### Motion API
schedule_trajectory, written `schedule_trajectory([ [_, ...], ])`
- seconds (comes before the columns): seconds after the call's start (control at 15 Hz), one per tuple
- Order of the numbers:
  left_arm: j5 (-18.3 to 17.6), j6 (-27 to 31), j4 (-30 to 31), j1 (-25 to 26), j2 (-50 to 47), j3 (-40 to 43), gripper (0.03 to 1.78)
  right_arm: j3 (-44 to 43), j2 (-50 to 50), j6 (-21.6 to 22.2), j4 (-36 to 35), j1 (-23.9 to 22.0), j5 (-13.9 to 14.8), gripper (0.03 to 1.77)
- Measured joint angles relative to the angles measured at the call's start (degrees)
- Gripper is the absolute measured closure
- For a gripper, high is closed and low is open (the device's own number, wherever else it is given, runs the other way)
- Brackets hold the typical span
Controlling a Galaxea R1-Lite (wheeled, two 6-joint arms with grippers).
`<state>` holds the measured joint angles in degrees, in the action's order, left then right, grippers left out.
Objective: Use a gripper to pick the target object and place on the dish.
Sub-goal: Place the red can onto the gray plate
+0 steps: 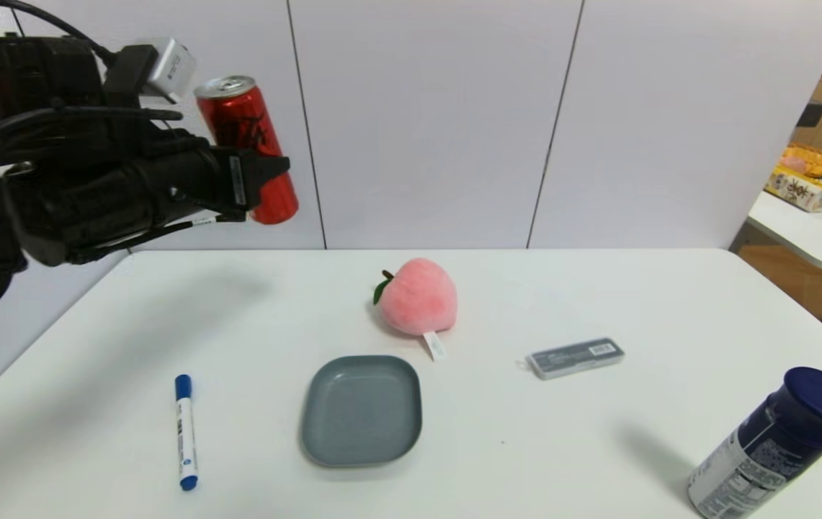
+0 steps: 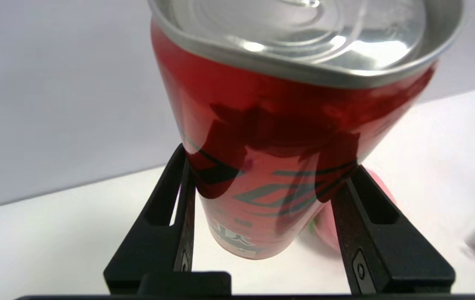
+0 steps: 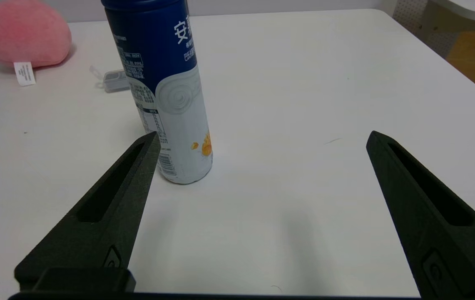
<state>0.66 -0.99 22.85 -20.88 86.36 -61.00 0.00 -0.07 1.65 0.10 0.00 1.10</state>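
High above the table's far left corner, my left gripper (image 1: 266, 173) is shut on the slim red soda can (image 1: 246, 144), which hangs nearly upright with its silver top up. In the left wrist view the can (image 2: 270, 137) fills the space between both black fingers (image 2: 179, 196), which press its sides. The grey-blue square dish (image 1: 362, 411) lies flat on the table near the front centre, well below and to the right of the can, with nothing on it. My right gripper (image 3: 262, 143) stands open over bare table at the near right.
A pink plush peach (image 1: 418, 297) sits just behind the dish. A blue-capped marker (image 1: 185, 432) lies left of the dish, a small grey case (image 1: 575, 357) to its right. A dark blue lidded canister (image 1: 778, 443) stands at the front right, beside my right gripper's finger (image 3: 112, 196).
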Motion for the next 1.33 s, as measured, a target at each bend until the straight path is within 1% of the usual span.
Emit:
schedule_trajectory([
  [0.13,0.09,0.05,-2.47,-3.17,-5.13,4.67,0.87,0.0,0.0,0.02,0.0,0.0,0.05,0.09],
  [0.33,-0.06,-0.22,-3.11,-8.69,-10.81,11.28,0.87,0.0,0.0,0.0,0.0,0.0,0.02,0.09],
  [0.53,-0.06,-0.46,-3.06,-13.35,-13.46,16.38,0.87,0.0,0.0,0.02,0.0,0.0,0.02,0.09],
  [0.67,0.0,-0.52,-2.6,-15.49,-13.98,19.44,0.87,0.0,0.0,0.02,0.0,0.0,0.05,0.09],
  [0.87,0.0,-0.24,-0.94,-17.12,-13.01,21.76,0.87,0.0,0.0,0.02,0.04,0.0,0.05,0.09],
  [1.13,0.02,-0.13,4.55,-17.76,-9.35,22.55,0.87,0.0,0.0,0.02,0.0,0.0,0.05,0.09],
  [1.33,0.02,-0.33,7.47,-18.01,-6.86,25.02,0.87,0.0,0.0,0.0,0.0,0.0,0.05,0.09],
])
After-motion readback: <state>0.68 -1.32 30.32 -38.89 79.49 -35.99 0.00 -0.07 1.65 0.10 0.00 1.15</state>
